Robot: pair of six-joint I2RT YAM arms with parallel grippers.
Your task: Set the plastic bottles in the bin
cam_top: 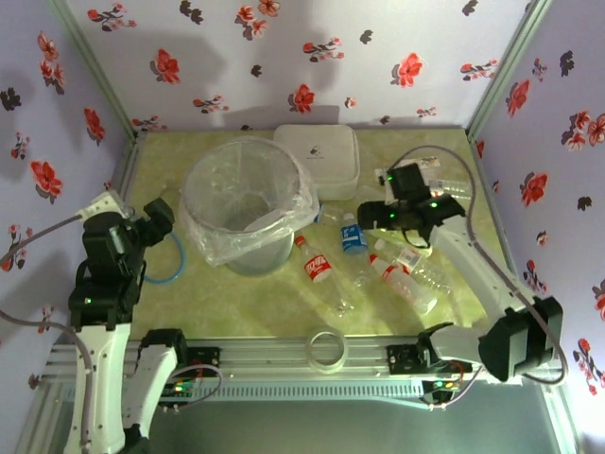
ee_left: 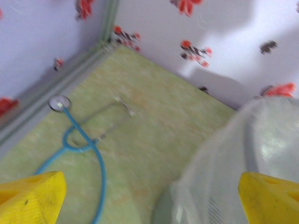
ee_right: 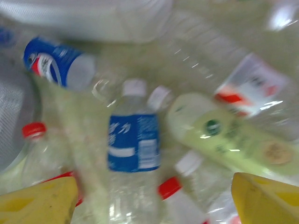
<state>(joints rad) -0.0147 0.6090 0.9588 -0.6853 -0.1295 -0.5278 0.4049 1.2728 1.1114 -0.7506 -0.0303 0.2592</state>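
Bin (cam_top: 194, 213), the largest thing here, stands at about 11 o'clock from the table's middle. I see no bottle through its clear wall and bag, so I judge the job hardly begun. A white box (cam_top: 317, 151) lies flat just behind it at 1 o'clock. The bottles (cam_top: 402, 279) lie scattered on the table at 3 o'clock of the bin, several touching.

The right pincer (ee_right: 150, 200) hangs over that heap, spread wide and holding nothing, with a blue-labelled bottle (ee_right: 134, 144) just below. The left pincer (ee_left: 149, 198), at 9 o'clock of the bin, is equally wide and empty. A stethoscope (ee_left: 81, 140) lies beside it near the left wall, and a small ring (cam_top: 328, 348) sits at the near edge.

Walls close three sides. Bare table at 5 o'clock of the bin leaves room, though any carry must clear the tall rim.
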